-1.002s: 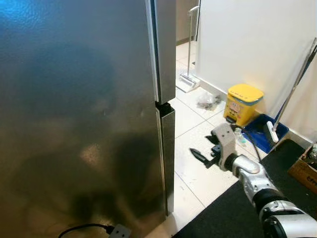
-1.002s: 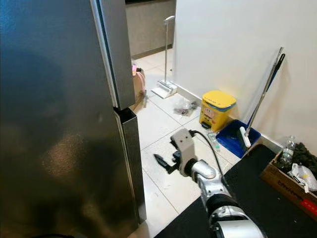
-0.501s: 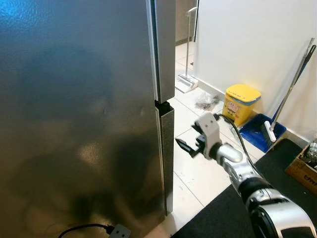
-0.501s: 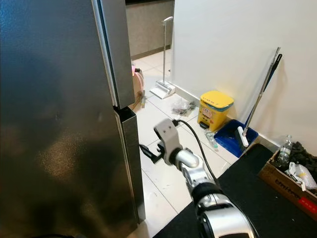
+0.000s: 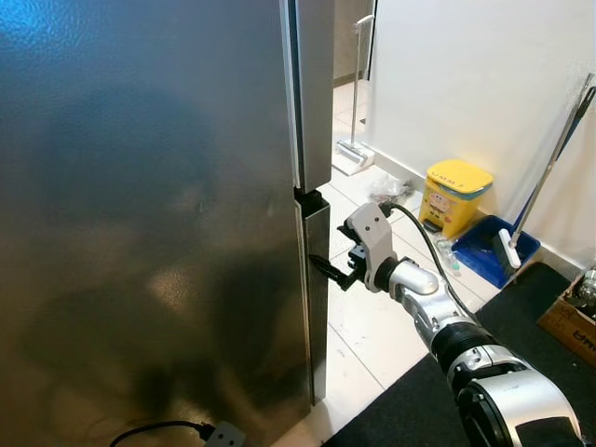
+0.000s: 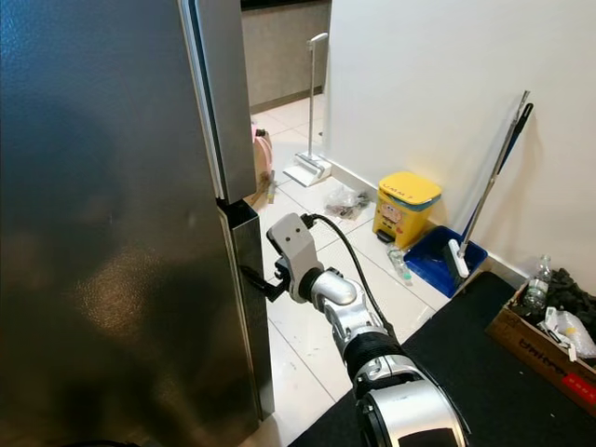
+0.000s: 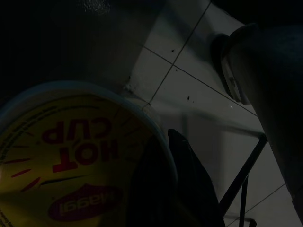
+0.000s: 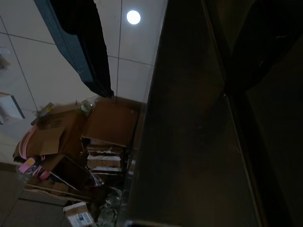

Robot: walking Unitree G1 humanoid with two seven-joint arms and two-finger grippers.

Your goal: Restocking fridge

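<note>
The tall steel fridge stands shut on my left, with a seam between its upper and lower doors. My right gripper is stretched out to the right edge of the lower door, just under that seam. It is open, and in the right wrist view one black finger hangs beside the fridge's dark side panel. In the dim left wrist view a yellow noodle cup marked "HOT CUP" sits against a black finger of my left gripper, which is shut on it.
On the tiled floor to the right stand a yellow bin, a blue dustpan, a leaning broom and a mop. A black mat lies near my feet, a cardboard box at far right. The top of my left gripper shows in front of the fridge.
My right arm has swung left across the tiles, from near the bin to the lower door's edge. The fridge doors have stayed shut.
</note>
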